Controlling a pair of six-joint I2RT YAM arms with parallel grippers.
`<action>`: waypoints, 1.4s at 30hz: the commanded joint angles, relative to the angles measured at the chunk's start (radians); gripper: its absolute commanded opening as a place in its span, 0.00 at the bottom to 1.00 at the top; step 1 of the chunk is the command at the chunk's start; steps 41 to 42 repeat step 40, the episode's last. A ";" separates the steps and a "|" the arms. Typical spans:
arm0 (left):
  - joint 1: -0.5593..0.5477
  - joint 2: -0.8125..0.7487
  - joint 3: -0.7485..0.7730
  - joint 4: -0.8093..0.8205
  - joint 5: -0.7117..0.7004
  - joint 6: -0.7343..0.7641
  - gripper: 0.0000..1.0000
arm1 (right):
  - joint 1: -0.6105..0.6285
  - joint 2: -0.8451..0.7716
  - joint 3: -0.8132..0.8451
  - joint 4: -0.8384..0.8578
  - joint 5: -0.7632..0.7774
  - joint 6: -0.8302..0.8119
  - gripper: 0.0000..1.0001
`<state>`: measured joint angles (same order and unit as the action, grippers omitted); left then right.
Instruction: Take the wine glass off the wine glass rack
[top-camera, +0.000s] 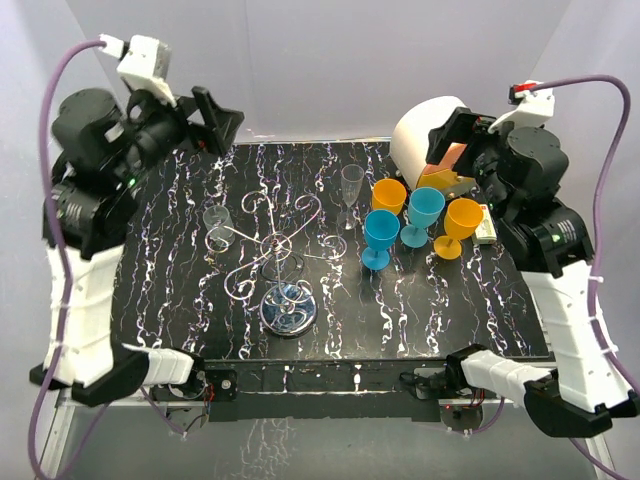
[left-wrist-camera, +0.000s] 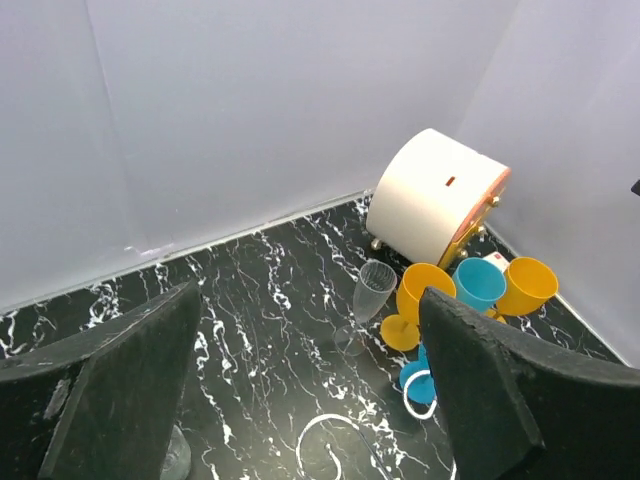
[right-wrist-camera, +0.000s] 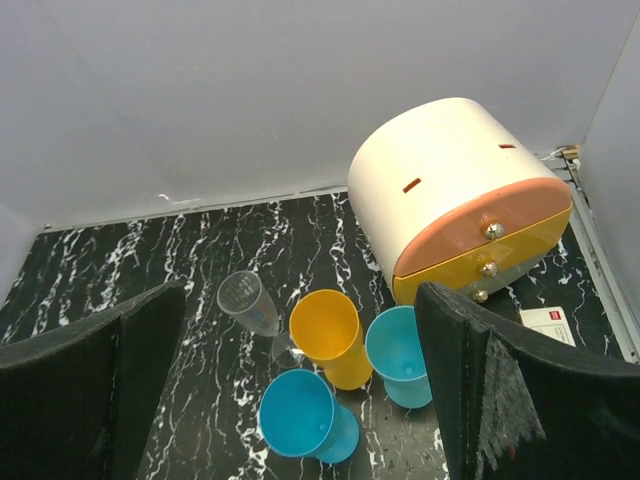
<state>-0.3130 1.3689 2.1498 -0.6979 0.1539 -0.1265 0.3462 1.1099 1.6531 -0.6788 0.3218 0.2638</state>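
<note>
L gripper (left-wrist-camera: 310, 395) & R gripper (right-wrist-camera: 300, 390) both gape empty; clear wine glass (top-camera: 217, 222) on wire rack (top-camera: 276, 252), left arm.

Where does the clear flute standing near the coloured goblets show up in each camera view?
Top external: clear flute, back centre, just left of an orange goblet.
Left wrist: clear flute, slightly right of and below centre.
Right wrist: clear flute, lower left of centre.
Shared landmark: the cream drawer box, right of the flute.
</note>
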 joint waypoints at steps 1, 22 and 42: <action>-0.037 -0.149 -0.089 0.039 -0.125 0.059 0.89 | 0.006 -0.077 0.049 -0.017 -0.050 0.004 0.98; -0.036 -0.818 -0.809 0.353 -0.294 -0.015 0.99 | 0.007 -0.431 -0.245 -0.031 -0.171 0.144 0.98; -0.036 -0.964 -0.984 0.451 -0.281 -0.064 0.99 | 0.002 -0.605 -0.378 0.078 -0.075 0.155 0.98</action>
